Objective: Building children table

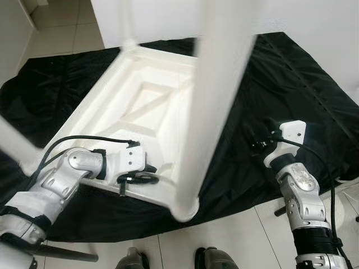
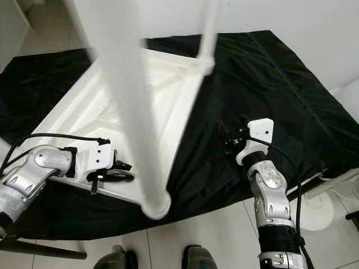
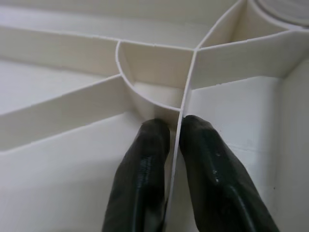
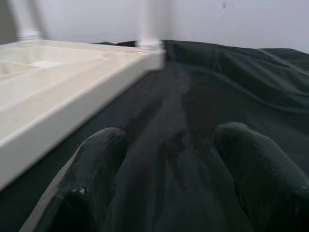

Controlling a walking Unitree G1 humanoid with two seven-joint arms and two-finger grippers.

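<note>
Children's table top (image 1: pixel 140 106), white, lying upside down on a black sheet (image 1: pixel 291 95) over a table, ribbed underside up. Legs stand fitted at the near corner (image 1: pixel 202 112) and far corner (image 1: pixel 128 28); assembly appears well advanced. Left end effector (image 3: pixel 175 126) pinched closed on a thin rib (image 3: pixel 188 87) near the near edge. Right end effector (image 4: pixel 169 145) open above the sheet, right of the top
</note>
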